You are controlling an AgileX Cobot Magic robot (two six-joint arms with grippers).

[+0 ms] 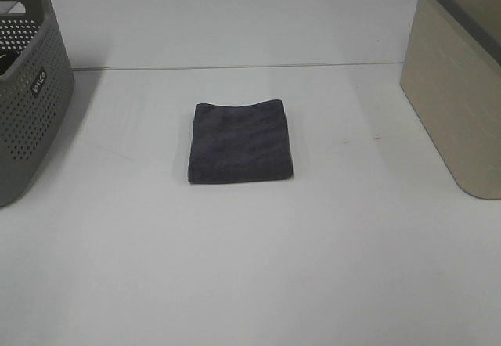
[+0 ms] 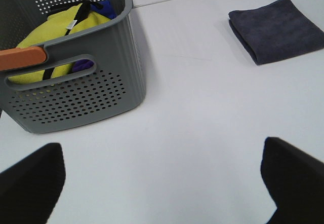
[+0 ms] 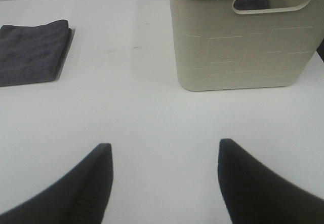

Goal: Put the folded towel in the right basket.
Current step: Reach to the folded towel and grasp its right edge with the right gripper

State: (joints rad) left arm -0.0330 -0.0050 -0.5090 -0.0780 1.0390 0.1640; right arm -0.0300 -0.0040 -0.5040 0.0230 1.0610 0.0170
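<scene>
White tabletop is spread across the whole high view. At nine to ten o'clock a grey perforated basket is placed, cut off by the frame edge, with a small dark label fixed to its wall. Through the left wrist camera a yellow cloth is seen heaped inside it, something blue is glimpsed behind that, and an orange strip is seen along its handle rim. The left gripper is held over bare table beside this basket, its two dark fingers spread wide apart with nothing between them; it is not shown in the high view. At the centre of the clock face the folded towel is laid flat on the table, dark grey, squared up, well apart from both baskets and touched by neither gripper. The right gripper is likewise seen only from its own wrist camera: its fingers are parted, nothing is held, and bare table is seen between them. At two to three o'clock in the high view the beige basket is stood upright, cropped by the frame and topped by a dark grey rim. A dark item is glimpsed through its cut-out handle from the right wrist camera, but what it is cannot be told
</scene>
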